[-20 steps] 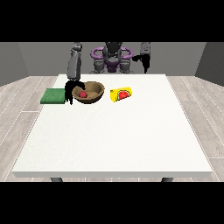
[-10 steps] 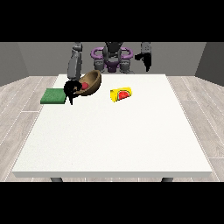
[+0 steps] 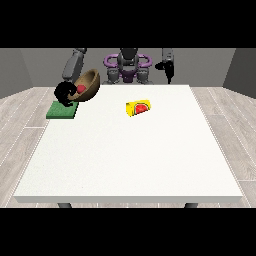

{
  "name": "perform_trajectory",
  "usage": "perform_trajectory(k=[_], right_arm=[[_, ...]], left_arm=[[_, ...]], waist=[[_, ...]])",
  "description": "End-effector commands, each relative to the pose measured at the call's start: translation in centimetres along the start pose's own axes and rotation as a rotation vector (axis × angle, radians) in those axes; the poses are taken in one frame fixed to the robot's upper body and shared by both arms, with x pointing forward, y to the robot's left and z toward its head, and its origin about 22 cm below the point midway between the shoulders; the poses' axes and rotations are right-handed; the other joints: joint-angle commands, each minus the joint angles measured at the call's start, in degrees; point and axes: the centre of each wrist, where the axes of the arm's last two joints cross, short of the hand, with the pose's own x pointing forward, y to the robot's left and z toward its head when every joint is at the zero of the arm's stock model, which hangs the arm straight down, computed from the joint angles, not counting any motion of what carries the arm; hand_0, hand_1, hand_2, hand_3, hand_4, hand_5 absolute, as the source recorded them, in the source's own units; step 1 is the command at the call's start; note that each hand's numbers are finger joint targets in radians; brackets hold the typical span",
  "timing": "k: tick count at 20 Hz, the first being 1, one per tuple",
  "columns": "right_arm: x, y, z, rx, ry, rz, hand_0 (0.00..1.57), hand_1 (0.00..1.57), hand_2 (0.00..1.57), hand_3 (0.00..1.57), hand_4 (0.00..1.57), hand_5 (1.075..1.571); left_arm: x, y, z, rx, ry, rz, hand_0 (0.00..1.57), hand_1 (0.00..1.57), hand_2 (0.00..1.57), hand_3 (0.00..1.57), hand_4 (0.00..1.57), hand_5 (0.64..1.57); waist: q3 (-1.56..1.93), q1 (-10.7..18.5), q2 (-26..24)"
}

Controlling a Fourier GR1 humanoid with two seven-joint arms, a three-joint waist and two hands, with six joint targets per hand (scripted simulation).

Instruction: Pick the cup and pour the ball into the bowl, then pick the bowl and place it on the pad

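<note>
Bowl (image 3: 86,86) is rigid and likely light, red ball (image 3: 81,88) loose inside; best held at the rim; it is lifted and tilted just above the green pad (image 3: 62,110); robot hand at the view's left (image 3: 64,93) grips its rim, fingers curled; robot hand at the view's right (image 3: 167,66) hangs well beyond the pad, holding nothing, fingers unclear; yellow cup (image 3: 138,108) lies on the counter (image 3: 130,150) well to the right of the pad.

Hidden or unclear items, listed for you against the bowl (image 3: 86,86):

- Bowl's near-left rim: covered by the hand at the view's left (image 3: 65,93); you cannot see where its fingers meet the wall.
- Ball (image 3: 81,88) inside the bowl: only partly visible.
- Pad (image 3: 62,110) below the bowl: its far edge is masked.
- Hand at the view's right (image 3: 167,68), well right of the bowl: too small for you to read its fingers.
</note>
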Motion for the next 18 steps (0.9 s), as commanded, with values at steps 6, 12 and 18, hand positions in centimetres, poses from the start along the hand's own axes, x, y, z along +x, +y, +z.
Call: perform_trajectory(k=[6,12,18], right_arm=[[2.0,-4.0,0.1,-0.038,0.094,0.084,1.57,1.57,1.57,1.17,0.95,1.494],[7.3,-6.6,-1.1,-0.029,-0.008,0.008,1.57,1.57,1.57,1.39,0.98,1.494],[5.5,-10.9,0.1,-0.027,-0.071,-0.019,1.57,1.57,1.57,0.73,0.93,1.509]], left_arm=[[-1.0,-0.3,1.7,0.007,0.149,0.024,0.00,0.00,0.00,0.00,1.16,1.346],[-3.5,0.5,2.0,0.033,0.026,0.012,0.00,0.00,0.00,0.00,1.18,1.344],[-2.1,-1.1,0.6,0.013,-0.045,-0.015,0.00,0.00,0.00,0.00,1.18,1.351]], waist=[[-0.09,-2.93,-7.53],[-0.09,-2.62,-0.35],[-0.04,-1.14,5.52]])
